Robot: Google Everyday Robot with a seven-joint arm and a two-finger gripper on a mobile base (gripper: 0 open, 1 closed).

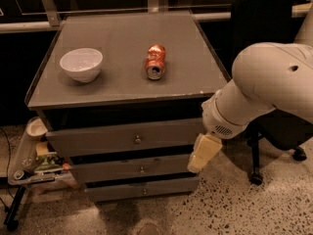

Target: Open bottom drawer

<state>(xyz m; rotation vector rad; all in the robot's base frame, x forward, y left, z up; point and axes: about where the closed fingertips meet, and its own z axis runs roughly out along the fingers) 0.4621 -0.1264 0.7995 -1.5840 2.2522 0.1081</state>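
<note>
The bottom drawer [142, 189] is the slimmest grey front of three, lowest on the cabinet, shut, with a tiny round knob [144, 191] at its centre. Above it are the mid-sized drawer [132, 169] and the tallest drawer [127, 138], both shut. My gripper [198, 161] hangs at the end of the white arm [264, 89], in front of the cabinet's right side, level with the middle drawer. It is above and to the right of the bottom drawer's knob and touches nothing.
A white bowl [81, 64] and a crushed red can [155, 61] lie on the cabinet top [122, 38]. A low cart with clutter [34, 163] stands to the left. A black office chair [266, 23] stands at the right, its wheeled base [255, 177] on the speckled floor.
</note>
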